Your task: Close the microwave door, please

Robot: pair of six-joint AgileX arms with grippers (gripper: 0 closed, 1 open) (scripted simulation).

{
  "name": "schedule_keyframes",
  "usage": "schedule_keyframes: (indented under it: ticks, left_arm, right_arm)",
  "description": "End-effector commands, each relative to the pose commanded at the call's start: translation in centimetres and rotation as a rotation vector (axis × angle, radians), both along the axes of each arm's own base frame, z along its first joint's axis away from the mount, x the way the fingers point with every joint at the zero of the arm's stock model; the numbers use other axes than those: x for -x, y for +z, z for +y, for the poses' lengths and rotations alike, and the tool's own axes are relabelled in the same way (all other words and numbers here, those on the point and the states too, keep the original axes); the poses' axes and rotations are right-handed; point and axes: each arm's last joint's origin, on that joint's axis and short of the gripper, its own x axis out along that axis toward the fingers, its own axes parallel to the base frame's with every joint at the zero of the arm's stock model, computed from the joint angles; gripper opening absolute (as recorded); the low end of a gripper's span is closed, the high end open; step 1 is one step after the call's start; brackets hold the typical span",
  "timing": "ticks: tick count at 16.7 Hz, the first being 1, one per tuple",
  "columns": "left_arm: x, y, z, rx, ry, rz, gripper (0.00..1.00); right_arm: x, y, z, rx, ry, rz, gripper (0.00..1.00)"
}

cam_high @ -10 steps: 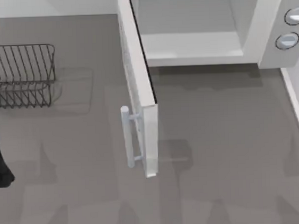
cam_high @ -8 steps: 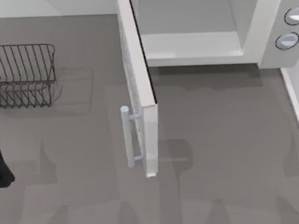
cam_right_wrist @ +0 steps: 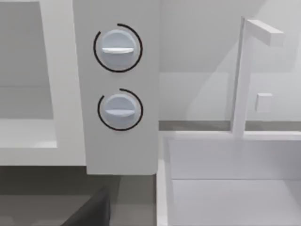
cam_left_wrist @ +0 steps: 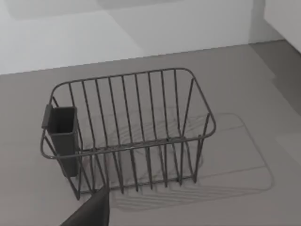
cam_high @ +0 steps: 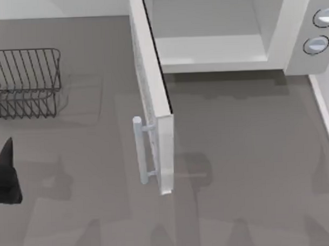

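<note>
At the near left edge of the table (cam_high: 236, 169), the left hand (cam_high: 5, 174) shows as a dark pointed shape, well apart from the door; whether its fingers are spread or pressed together cannot be told. In the left wrist view one dark fingertip (cam_left_wrist: 91, 213) pokes in just in front of the wire rack (cam_left_wrist: 129, 134), which stands upright on the grey table with a small dark cup (cam_left_wrist: 62, 132) hung on one end. Toward the middle of the table, the microwave door (cam_high: 153, 102) stands wide open, swung out roughly square to the front of the microwave (cam_high: 291, 32), its free edge reaching toward the near side and its pale bar handle (cam_high: 139, 151) facing left. Nothing touches the door or handle. Farther back, the microwave sits against the far edge, its pale cavity (cam_high: 210, 35) exposed, with two round knobs (cam_high: 316, 44) on the panel at its right. The right wrist view looks at those knobs (cam_right_wrist: 118, 109) from close by, with a dark finger of the right hand (cam_right_wrist: 91, 212) at the picture's edge; its state cannot be told either. Beside the microwave there, a white sink (cam_right_wrist: 225, 183) with a tap (cam_right_wrist: 244, 75) sits farther right
</note>
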Motion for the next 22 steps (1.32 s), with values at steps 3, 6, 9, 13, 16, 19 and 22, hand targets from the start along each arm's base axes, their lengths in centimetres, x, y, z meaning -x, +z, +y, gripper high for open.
schedule_keyframes:
  ticks: [3,6,9,13,16,19,22]
  left_arm:
    - [-1.2,3.3,-0.5,-0.071,-0.082,0.140,1.00]
    - [-3.3,6.8,-1.1,-0.152,-0.190,0.292,1.00]
    - [-6.3,9.9,-2.2,-0.237,-0.331,0.445,1.00]
    - [-11.1,12.9,-4.5,-0.340,-0.558,0.621,1.00]
    - [-14.6,14.3,-6.7,-0.405,-0.737,0.709,1.00]
    - [-17.4,15.4,-9.0,-0.457,-0.903,0.743,1.00]
    - [-19.2,16.3,-11.1,-0.500,-1.038,0.726,1.00]
  right_arm:
    - [0.0,0.0,0.0,0.000,0.000,0.000,1.00]
    - [0.0,0.0,0.0,0.000,0.000,0.000,1.00]
    - [0.0,0.0,0.0,0.000,0.000,0.000,1.00]
    - [0.0,0.0,0.0,0.000,0.000,0.000,1.00]
    - [0.0,0.0,0.0,0.000,0.000,0.000,1.00]
    - [0.0,0.0,0.0,0.000,0.000,0.000,1.00]
    - [0.0,0.0,0.0,0.000,0.000,0.000,1.00]
